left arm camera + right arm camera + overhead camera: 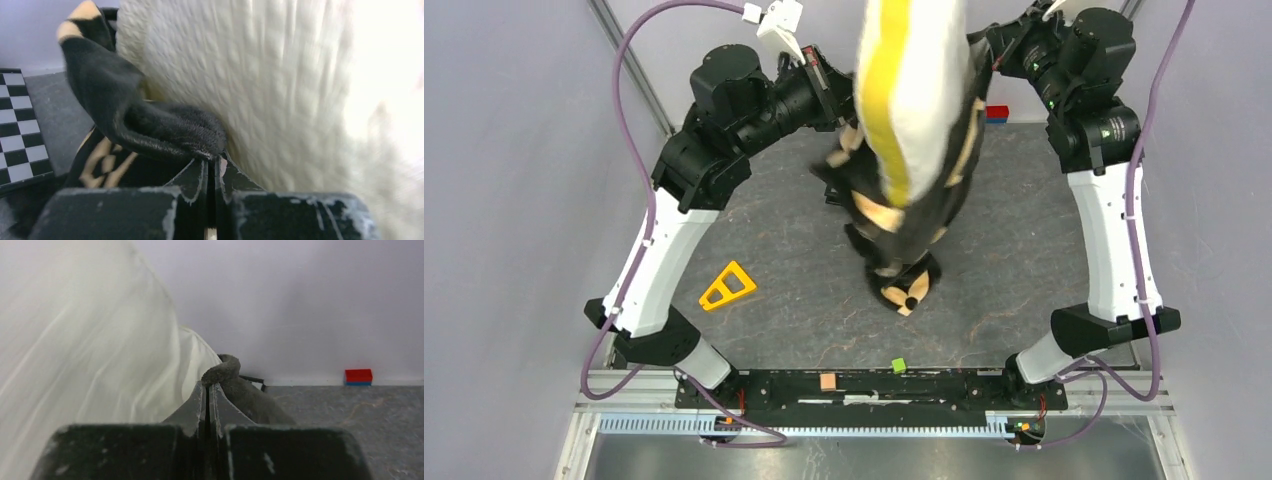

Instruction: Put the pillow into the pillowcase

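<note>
The cream-white pillow [914, 80] with its yellow band stands on end at the top middle, its lower part inside the black pillowcase [904, 240] with tan motifs, which hangs down to the mat. My left gripper [214, 159] is shut on the pillowcase's black rim [165, 130], with the pillow [260, 90] right behind it. My right gripper [208, 386] is shut on the other side of the pillowcase rim [222, 370], with the pillow [80, 365] to its left. Both arms hold the case raised at the pillow's sides [824, 90] [999, 50].
A yellow triangle piece [727, 285] lies on the grey mat at the left. A red-and-blue block [997, 113] [358, 376] sits at the back. Small orange [828, 381] and green [899, 365] blocks lie near the front rail. A checkered board [17, 130] lies mostly hidden behind the pillowcase.
</note>
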Motion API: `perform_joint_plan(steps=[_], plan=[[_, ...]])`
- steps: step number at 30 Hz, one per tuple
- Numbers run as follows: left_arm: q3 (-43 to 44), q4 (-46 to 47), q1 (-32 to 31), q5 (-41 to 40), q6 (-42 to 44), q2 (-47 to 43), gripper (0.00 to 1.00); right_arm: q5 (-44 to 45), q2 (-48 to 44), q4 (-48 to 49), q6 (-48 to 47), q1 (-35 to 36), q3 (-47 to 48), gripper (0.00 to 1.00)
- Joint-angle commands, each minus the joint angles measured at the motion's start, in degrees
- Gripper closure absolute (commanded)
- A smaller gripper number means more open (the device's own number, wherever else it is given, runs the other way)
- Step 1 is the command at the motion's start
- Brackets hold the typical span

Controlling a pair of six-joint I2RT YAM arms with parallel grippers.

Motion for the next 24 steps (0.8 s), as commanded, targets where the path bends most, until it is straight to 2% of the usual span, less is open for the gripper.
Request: perform_joint_plan(steps=[1, 2, 4, 6, 7, 9, 11, 12, 14, 16, 18, 20, 21, 24], plan=[[16.2, -1.2, 0.8, -5.4, 4.4, 1.2, 0.97, -5.9, -1.2, 5.0, 2.4, 0.7, -4.5, 1.0], [20.6, -0.3, 2.9, -5.1, 2.2, 3.7, 0.97, -4.5, -3.2, 6.1, 1.8, 2.5, -8.5, 1.0], [21.7, 3.4, 6.5, -3.0, -2.6, 6.3, 0.97, -3.5, -7.5, 9.1, 1.7, 4.1, -14.1, 1.0], [19.6, 3.5, 5.9, -0.2, -4.0, 7.7, 0.97, 0.2, -7.8, 7.0, -0.4, 3.9, -11.1, 1.0], [17.1, 2.7, 4.5, 1.8, -4.2, 7.6, 0.97, 2.4, -6.2, 4.4, -1.9, 3.2, -5.9, 1.0], [8.8, 1.6, -1.0, 2.4, -1.8, 5.2, 0.97, 0.9, -3.0, 1.6, -1.8, -1.9, 3.1, 1.0], [0.2, 3.5, -7.4, 3.5, -0.4, 2.0, 0.97, -3.9, -1.8, 3.5, 1.1, -7.7, 4.9, 1.0], [-0.2, 3.2, -9.4, 4.0, 0.2, 1.9, 0.97, -6.2, -2.3, 5.2, 2.7, -9.5, 3.0, 1.0], [5.1, -0.7, -10.3, 3.2, 1.7, 3.5, 0.97, -9.0, -2.8, 7.1, 4.4, -10.3, -0.2, 1.0], [14.7, -4.8, -7.6, -1.2, 3.8, 6.5, 0.97, -11.1, -4.2, 7.9, 4.6, -7.1, -4.6, 1.0], [19.3, -2.8, 1.3, 4.5, -3.0, 8.4, 0.97, -6.7, -6.6, 7.5, 1.8, -1.5, -8.6, 1.0], [18.5, -1.9, 7.4, 7.3, -7.1, 9.8, 0.97, -4.7, -8.8, 8.3, 0.4, 0.6, -11.6, 1.0], [17.7, -3.2, 7.8, 7.3, -6.7, 10.4, 0.97, -3.8, -8.9, 7.7, -0.2, 0.6, -11.0, 1.0], [10.5, -4.2, 5.6, 12.4, -6.2, 10.2, 0.97, -0.3, -5.2, 2.1, -3.1, -1.9, -1.1, 1.0]])
